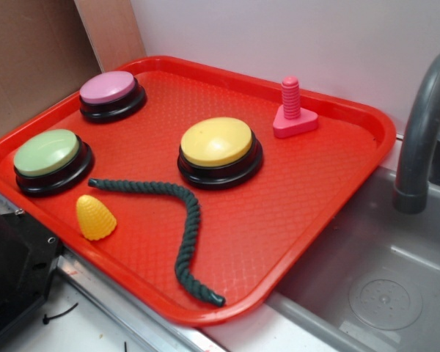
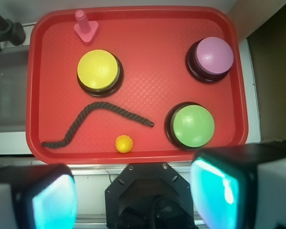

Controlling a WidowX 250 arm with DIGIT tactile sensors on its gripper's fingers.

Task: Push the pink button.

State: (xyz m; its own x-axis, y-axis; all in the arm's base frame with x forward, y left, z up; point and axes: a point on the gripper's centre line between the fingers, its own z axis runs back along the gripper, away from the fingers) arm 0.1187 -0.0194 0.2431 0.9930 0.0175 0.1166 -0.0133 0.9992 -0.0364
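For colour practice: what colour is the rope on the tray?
Dark green rope, clearest in the exterior view.

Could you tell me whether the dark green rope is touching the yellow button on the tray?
No, the dark green rope curves below the yellow button with a strip of bare red tray between them.

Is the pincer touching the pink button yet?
Apart. In the wrist view the pincer sits at the bottom edge, off the tray, far from the pink button.

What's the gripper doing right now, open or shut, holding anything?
Gripper: open, jaws spread wide, holding nothing, high above the tray, pink button untouched.
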